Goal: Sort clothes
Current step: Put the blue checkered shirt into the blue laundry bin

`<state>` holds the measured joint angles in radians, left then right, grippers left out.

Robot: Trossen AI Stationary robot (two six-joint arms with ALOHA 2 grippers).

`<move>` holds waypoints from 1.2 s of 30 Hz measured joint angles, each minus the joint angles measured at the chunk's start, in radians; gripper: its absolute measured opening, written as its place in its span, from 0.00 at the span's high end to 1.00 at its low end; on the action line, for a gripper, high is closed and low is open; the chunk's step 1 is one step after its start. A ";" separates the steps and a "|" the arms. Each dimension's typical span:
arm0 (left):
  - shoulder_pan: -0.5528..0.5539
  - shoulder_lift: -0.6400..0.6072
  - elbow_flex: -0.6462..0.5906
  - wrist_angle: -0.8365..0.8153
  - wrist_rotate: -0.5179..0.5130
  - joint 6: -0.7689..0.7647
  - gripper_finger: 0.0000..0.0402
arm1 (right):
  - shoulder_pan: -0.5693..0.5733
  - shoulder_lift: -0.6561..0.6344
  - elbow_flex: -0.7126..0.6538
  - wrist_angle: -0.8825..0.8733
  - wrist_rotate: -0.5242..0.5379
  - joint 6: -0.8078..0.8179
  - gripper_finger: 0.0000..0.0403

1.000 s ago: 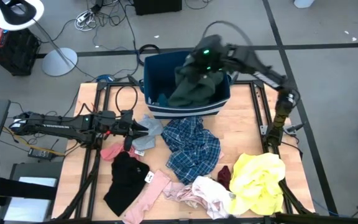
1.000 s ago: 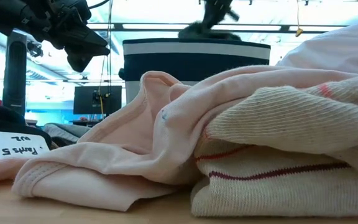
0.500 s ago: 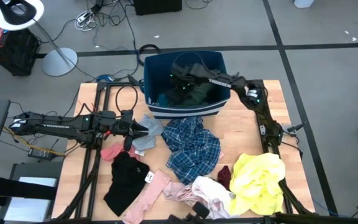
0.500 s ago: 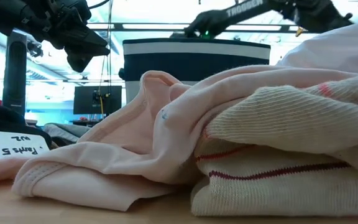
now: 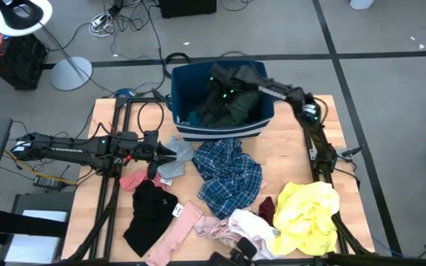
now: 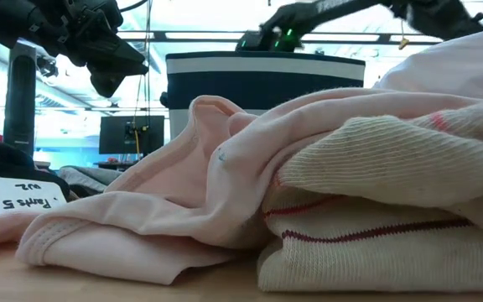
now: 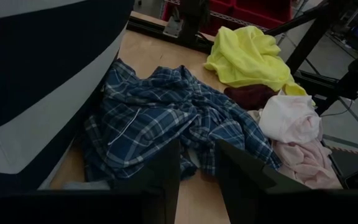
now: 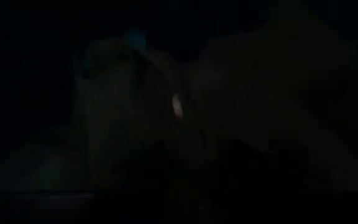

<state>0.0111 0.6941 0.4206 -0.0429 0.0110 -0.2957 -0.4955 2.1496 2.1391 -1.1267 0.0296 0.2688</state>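
Bin | right pincer above bin's interior, over dark green garment, jaw state unclear | left pincer parted, empty, beside plaid shirt, nearer remaining clothes

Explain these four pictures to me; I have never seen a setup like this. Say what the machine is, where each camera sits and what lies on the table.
Two dark robot arms work at a wooden table. One camera looks straight down, one sits at table level, and one rides on each wrist. The right end effector is over the navy blue fabric bin, above a dark green garment lying inside; its wrist picture is too dark to read. The left end effector waits open beside the blue plaid shirt. Also on the table are a bright yellow top, black trousers and pale pink clothes.
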 joint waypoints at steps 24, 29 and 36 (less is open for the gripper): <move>0.000 0.000 0.000 0.000 0.000 -0.004 0.74 | 0.444 -0.649 -0.170 0.004 0.445 -0.032 0.52; 0.000 0.000 0.000 0.000 0.000 -0.005 0.74 | 0.588 -0.757 -0.381 0.022 0.549 0.098 0.52; 0.000 0.000 0.000 0.001 0.000 -0.022 0.74 | 0.732 -0.842 -0.684 0.159 0.572 0.225 0.52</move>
<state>0.0113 0.6941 0.4206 -0.0418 0.0113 -0.3176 0.2363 1.3081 1.4555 -0.9679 0.6018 0.4933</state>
